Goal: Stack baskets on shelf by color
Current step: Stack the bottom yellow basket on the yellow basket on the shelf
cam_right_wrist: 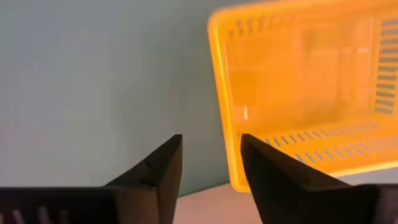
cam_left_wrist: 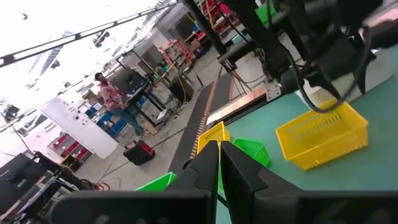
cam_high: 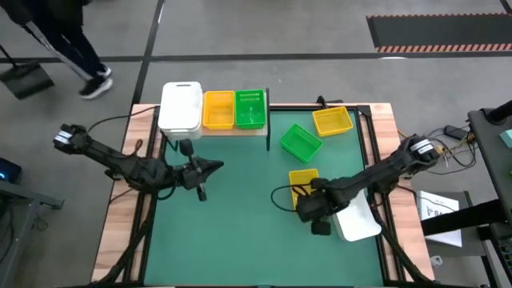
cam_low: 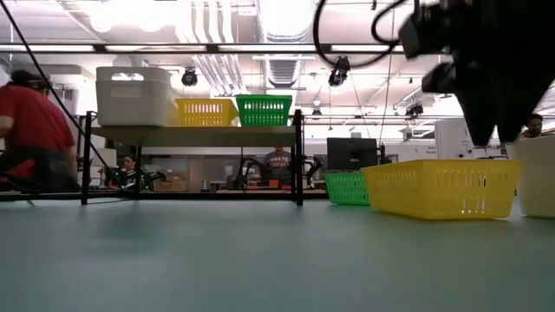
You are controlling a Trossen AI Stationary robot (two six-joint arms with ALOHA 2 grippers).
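yellow basket blurred, edge-cropped

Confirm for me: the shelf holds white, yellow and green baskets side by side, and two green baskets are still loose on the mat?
Not quite. The shelf does hold white, yellow and green baskets side by side, but the high view shows only one green basket loose on the mat.

Around your desk — wooden edges, green mat — you have grey concrete floor crossed by a dark line. A black mat with a striped edge lies far right. Overhead, bright ceiling lights and ducting; behind, cluttered workstations, a whiteboard — and people.
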